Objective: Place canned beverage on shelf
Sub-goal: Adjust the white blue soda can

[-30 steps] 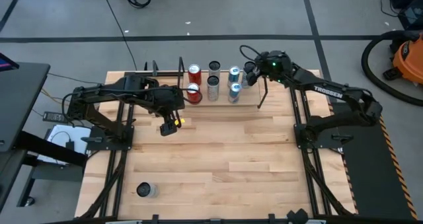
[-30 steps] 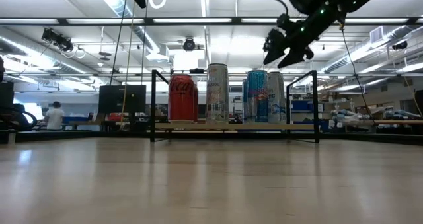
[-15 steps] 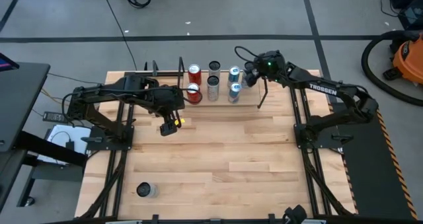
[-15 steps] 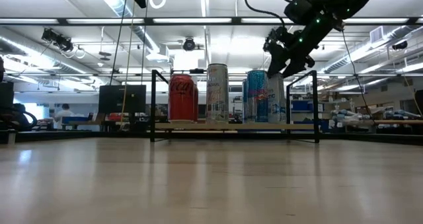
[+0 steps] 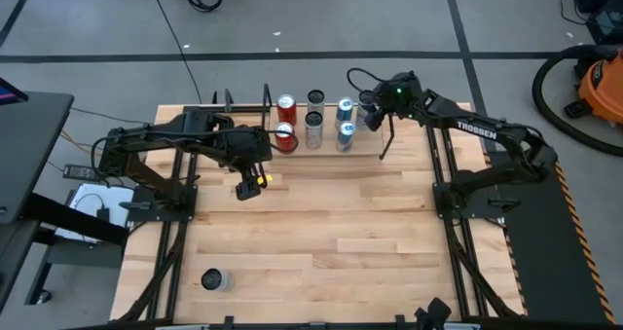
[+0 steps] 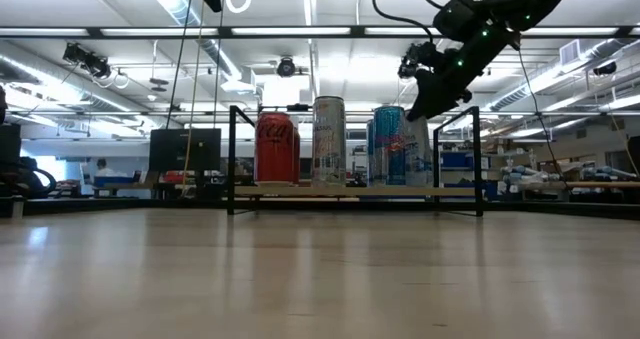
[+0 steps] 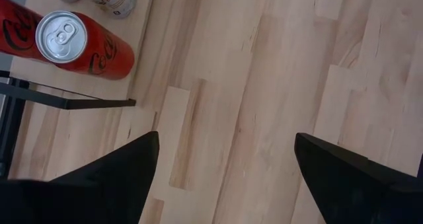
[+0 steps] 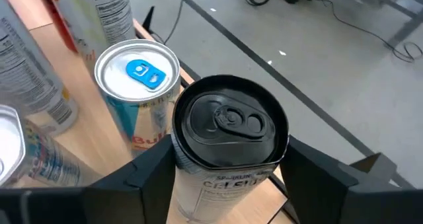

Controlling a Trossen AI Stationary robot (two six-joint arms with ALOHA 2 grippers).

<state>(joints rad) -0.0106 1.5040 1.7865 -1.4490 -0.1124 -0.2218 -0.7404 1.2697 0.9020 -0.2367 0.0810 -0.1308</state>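
The right gripper (image 8: pixel 228 178) is hanging over the right end of the low black-rod shelf with its light wood board (image 5: pixel 326 145), its two dark fingers (image 8: pixel 142 184) standing on either side of a black-topped, silver-bodied beverage can (image 8: pixel 230 141). The jaws are sitting close to the can's sides, but whether they are actually pressing on it cannot be told. This can is standing upright at the shelf's right end, just beside a silver can with a blue tab (image 8: pixel 137 75). Red cola cans (image 7: pixel 66 42) are standing towards the shelf's left end.

The step in hand appears to be the adjusting of this can. The next move probably calls for parting the fingers fully and lifting straight up, without tipping the neighbouring cans.

The left gripper (image 5: pixel 248 188) is waiting wide apart and empty over the wooden table (image 5: pixel 321 233), just in front of the shelf. Another can (image 5: pixel 214 279) is standing near the table's front left corner, presumably awaiting its turn.
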